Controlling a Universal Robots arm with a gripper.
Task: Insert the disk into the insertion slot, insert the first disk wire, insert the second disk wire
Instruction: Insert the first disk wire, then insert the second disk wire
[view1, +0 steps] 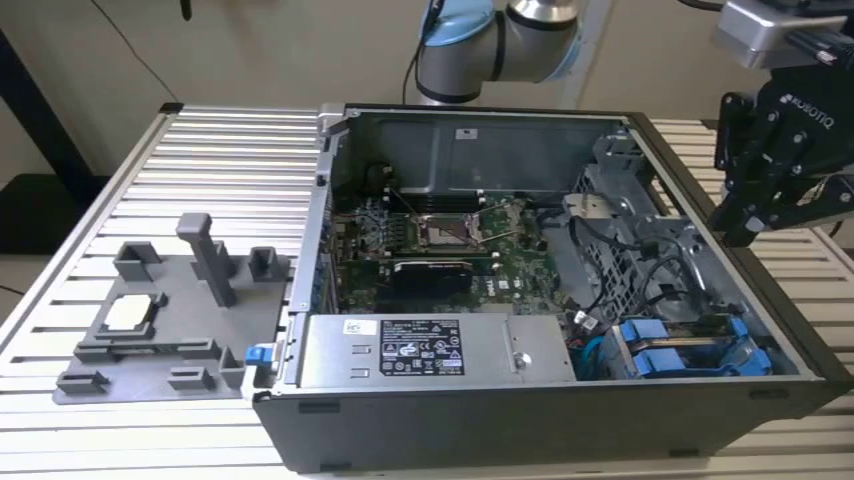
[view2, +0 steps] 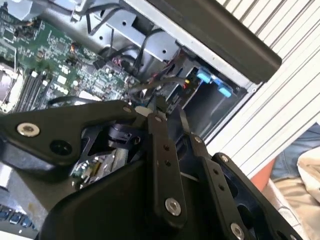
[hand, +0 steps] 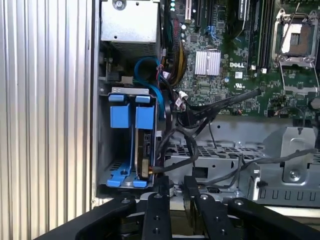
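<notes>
Disk (hand: 143, 150) in insertion slot (hand: 104, 150) — gripper (hand: 176, 182) nearby

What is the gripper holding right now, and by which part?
Nothing is held. The gripper hangs over the open computer case, its fingertips slightly apart with nothing between them.

The case (view1: 534, 430) stands on the table (view1: 214, 150); inside, the insertion slot (view1: 687, 350) lies (exterior view's right) just beside the power-supply box (view1: 334, 360).
</notes>
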